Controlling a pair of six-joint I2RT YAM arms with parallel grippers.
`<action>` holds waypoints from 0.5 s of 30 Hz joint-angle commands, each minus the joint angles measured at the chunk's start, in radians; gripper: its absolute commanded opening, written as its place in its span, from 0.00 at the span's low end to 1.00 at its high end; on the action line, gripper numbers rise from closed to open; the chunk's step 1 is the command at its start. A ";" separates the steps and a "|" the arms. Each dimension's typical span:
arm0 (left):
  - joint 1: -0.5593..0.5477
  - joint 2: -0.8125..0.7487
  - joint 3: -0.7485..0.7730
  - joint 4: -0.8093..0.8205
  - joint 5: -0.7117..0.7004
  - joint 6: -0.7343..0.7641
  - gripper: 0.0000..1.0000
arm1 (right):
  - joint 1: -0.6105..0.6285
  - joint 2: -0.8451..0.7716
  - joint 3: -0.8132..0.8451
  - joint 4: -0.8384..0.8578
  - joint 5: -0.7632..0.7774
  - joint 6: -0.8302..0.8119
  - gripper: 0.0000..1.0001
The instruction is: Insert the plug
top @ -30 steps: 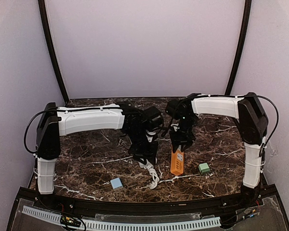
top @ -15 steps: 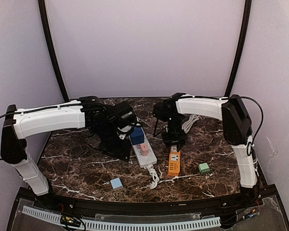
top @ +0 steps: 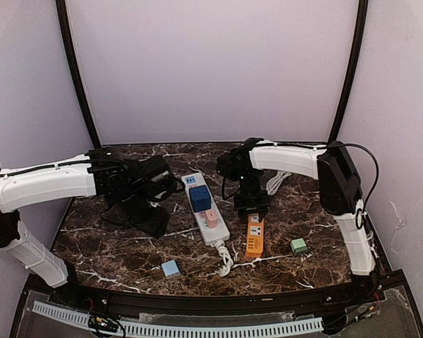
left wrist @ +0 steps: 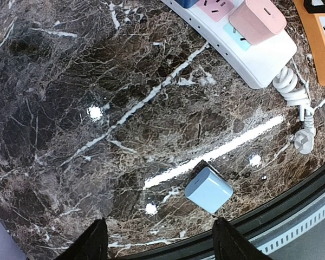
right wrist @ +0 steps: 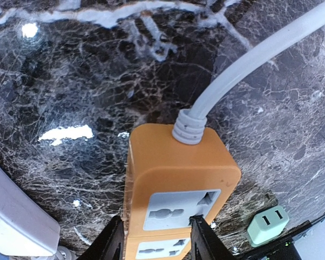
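A white power strip lies mid-table with a dark blue plug and a pink plug standing in it. An orange power strip lies to its right. A light blue plug and a green plug lie loose near the front. My left gripper is open and empty, left of the white strip; in its wrist view the light blue plug lies just ahead. My right gripper is partly open over the orange strip's far end, gripping the strip.
The orange strip's grey cable runs off toward the back right. The white strip's coiled cord and plug lie at its near end. The table's black front rim is close to the loose plugs.
My left arm has swung left, away from the white strip, uncovering the blue and pink plugs. My right gripper has stayed at the orange strip's far end.
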 commanded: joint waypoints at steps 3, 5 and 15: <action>0.008 -0.088 -0.030 -0.031 -0.044 0.042 0.67 | 0.018 0.004 0.018 0.021 0.010 0.072 0.41; 0.008 -0.104 -0.042 -0.024 -0.038 0.050 0.67 | 0.017 -0.020 0.038 0.001 0.025 0.083 0.41; 0.009 -0.190 -0.076 0.021 -0.015 0.068 0.69 | 0.016 -0.183 0.060 -0.002 0.033 0.123 0.42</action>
